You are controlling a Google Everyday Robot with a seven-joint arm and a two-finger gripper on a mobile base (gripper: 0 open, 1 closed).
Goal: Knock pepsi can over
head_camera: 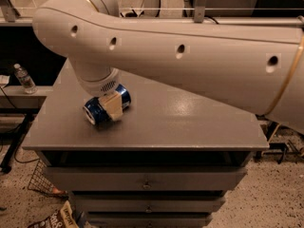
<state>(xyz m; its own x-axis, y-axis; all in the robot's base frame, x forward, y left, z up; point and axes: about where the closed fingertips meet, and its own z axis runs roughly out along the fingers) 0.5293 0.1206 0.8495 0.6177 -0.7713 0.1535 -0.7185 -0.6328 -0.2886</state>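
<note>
On the left part of the grey cabinet top (199, 127), the pepsi can (94, 112) is lying on its side, with its silver end facing the front left corner. Under the top, the cabinet's drawers (147, 179) are showing. To the left, a clear plastic water bottle (23, 78) is standing upright on a lower shelf, well apart from the can. Down on the speckled floor a wire basket (40, 179) is sitting beside the cabinet, and a printed snack bag (59, 217) is lying near it, cut off by the lower edge.

The big white arm (190, 65) is crossing the whole view from the right and is covering the back of the cabinet top. The gripper (114, 107) is sitting right at the can. A beige part of it is lying across the middle of the can and is hiding the lettering. Whether the gripper is apart or closed on the can I cannot tell, because the wrist is standing in the way. The arm is bending down at its round joint, with the wrist pointing downward to the can.
</note>
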